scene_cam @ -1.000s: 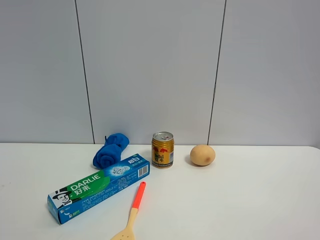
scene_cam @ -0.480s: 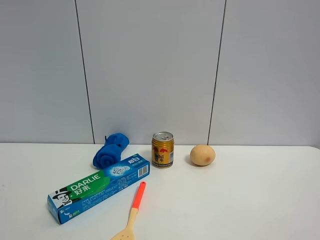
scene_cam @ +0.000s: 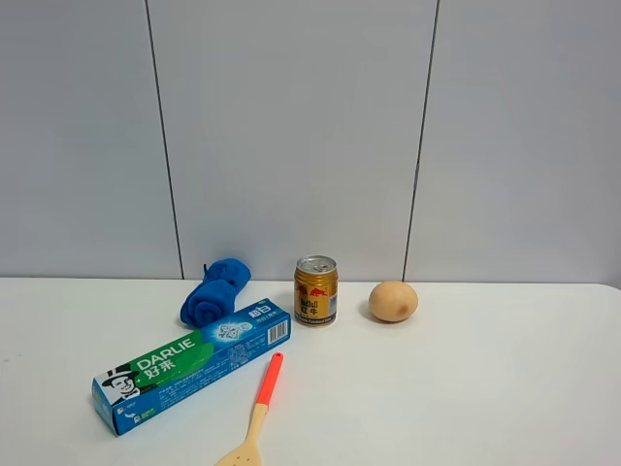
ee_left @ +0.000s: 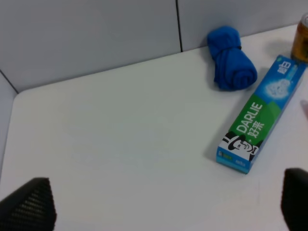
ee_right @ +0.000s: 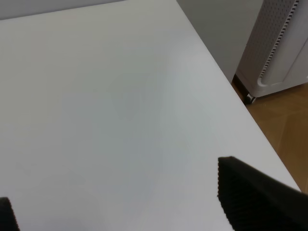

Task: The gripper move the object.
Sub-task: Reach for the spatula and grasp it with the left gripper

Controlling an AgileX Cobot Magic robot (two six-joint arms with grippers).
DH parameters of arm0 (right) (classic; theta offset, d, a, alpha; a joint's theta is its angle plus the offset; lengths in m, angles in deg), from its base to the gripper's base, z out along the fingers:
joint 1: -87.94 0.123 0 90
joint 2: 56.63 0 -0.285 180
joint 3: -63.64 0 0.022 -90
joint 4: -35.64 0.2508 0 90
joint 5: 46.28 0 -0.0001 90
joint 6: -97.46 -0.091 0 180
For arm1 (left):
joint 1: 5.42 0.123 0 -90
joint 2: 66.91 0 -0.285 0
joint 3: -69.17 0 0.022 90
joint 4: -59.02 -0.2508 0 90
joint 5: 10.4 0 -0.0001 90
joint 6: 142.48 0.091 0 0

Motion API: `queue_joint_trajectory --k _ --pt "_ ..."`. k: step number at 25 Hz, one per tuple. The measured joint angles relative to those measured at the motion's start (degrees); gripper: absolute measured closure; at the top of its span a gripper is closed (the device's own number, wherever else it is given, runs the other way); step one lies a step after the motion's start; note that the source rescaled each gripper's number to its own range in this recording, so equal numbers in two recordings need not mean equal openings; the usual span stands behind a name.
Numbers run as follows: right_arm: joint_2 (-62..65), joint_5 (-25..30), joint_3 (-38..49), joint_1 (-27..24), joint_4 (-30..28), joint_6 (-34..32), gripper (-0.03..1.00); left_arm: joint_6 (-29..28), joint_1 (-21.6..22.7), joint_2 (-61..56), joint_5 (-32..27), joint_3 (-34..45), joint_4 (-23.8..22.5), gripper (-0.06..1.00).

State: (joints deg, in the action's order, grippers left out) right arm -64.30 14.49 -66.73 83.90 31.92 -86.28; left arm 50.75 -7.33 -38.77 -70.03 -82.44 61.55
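The object is a slim spoon-like utensil [scene_cam: 262, 401] with an orange-red handle and a pale wooden head. It lies on the white table [scene_cam: 466, 388] at the front, just right of the Darlie toothpaste box [scene_cam: 192, 364]. Neither arm shows in the exterior high view. In the left wrist view my left gripper [ee_left: 163, 202] is open and empty above bare table, with the box [ee_left: 260, 122] and the rolled blue cloth [ee_left: 231, 65] ahead of it. In the right wrist view my right gripper [ee_right: 130, 207] is open and empty over bare table near the table's edge.
A rolled blue cloth [scene_cam: 213, 291], a gold drink can [scene_cam: 316, 290] and a round tan fruit-like ball [scene_cam: 393, 301] stand in a row near the back wall. The table's right edge [ee_right: 226, 82] drops to a wooden floor with a white appliance [ee_right: 284, 48].
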Motion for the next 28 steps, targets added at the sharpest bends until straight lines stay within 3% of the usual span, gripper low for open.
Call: queue_joint_trajectory --k 5,9,13,18,24,28 --pt "0.0 0.0 0.0 0.0 0.0 0.0 -0.03 8.77 0.0 16.7 0.96 -11.0 7.95 -0.01" --pt "0.0 0.0 0.0 0.0 0.0 0.0 -0.03 11.63 0.0 29.11 1.59 -16.89 18.27 -0.01" --pt "0.0 0.0 0.0 0.0 0.0 0.0 -0.03 12.86 -1.09 39.42 3.29 -18.82 22.95 -0.01" --pt "0.0 0.0 0.0 0.0 0.0 0.0 -0.03 8.22 -7.6 50.5 5.37 -18.89 18.74 -0.01" --pt "0.0 0.0 0.0 0.0 0.0 0.0 -0.03 -11.36 -16.98 62.9 10.35 -18.89 8.99 -0.01" --pt "0.0 0.0 0.0 0.0 0.0 0.0 -0.03 -17.47 -23.15 70.08 11.88 -19.51 6.38 -0.01"
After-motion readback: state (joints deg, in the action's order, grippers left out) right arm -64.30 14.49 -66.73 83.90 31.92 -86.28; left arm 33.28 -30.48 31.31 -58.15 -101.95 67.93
